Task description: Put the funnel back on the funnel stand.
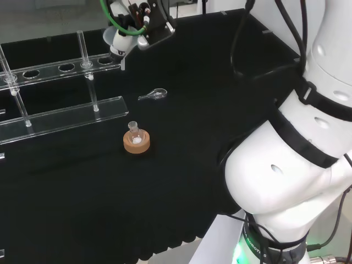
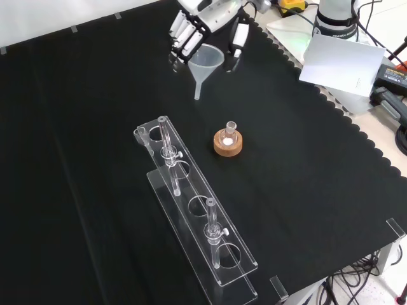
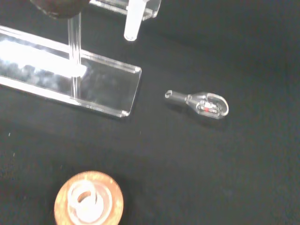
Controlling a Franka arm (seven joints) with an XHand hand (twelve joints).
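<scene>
Table (image 2: 76, 127) is draped in black cloth. Clear funnel stand (image 2: 197, 222) lies lengthwise on it in the front view. Robot hand (image 2: 200, 25) is held above the stand's far end, fingers curled round the funnel (image 2: 205, 63), spout pointing down. Small flask (image 2: 228, 135) is seated in a cork ring (image 2: 227, 146) beside the stand. A small clear flask lies on its side nearby.

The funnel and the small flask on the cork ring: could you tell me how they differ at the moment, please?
The funnel is held by the hand above the cloth; the flask stands free on its cork ring. The funnel is wide-mouthed, tapering to a stem; the flask is round with a narrow neck. Both are clear and upright.
</scene>
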